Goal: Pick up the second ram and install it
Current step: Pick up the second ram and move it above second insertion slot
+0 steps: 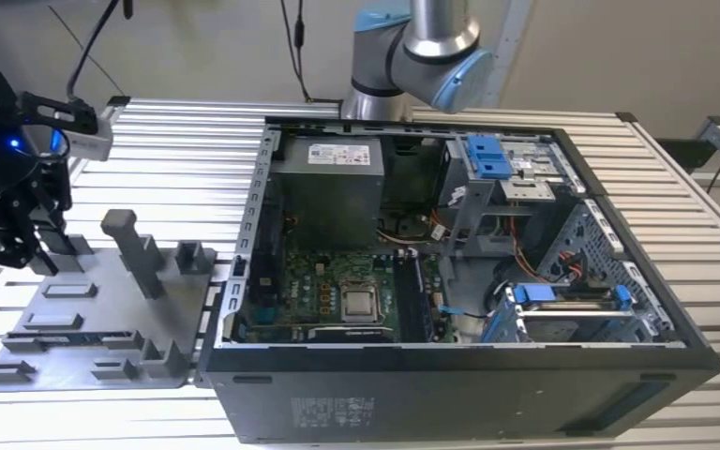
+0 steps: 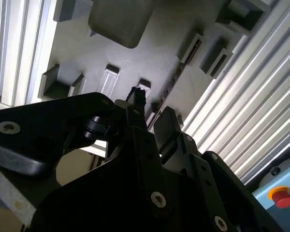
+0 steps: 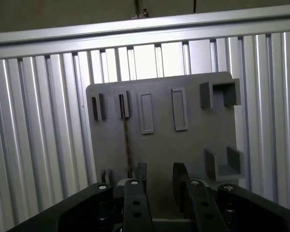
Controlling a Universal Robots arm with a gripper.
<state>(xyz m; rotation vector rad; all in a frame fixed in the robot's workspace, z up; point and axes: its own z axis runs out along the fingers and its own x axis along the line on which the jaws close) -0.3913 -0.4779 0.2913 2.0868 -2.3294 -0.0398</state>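
My gripper (image 3: 159,170) hangs above the grey fixture plate (image 3: 159,145), fingers (image 3: 141,176) spread with nothing between them. The second ram (image 3: 127,140) stands on its long edge in a slot of that plate, near one finger and untouched. It is a thin, dark, narrow strip of circuit board; I judge it light and stiff yet fragile, best pinched across its flat faces near mid-length.

Gripper (image 3: 160,177) downward, fingers (image 3: 141,174) apart.

Fixture plate (image 1: 110,305) on table (image 1: 179,141), exterior view's left of computer case (image 1: 460,394); tool (image 1: 16,255) above plate.
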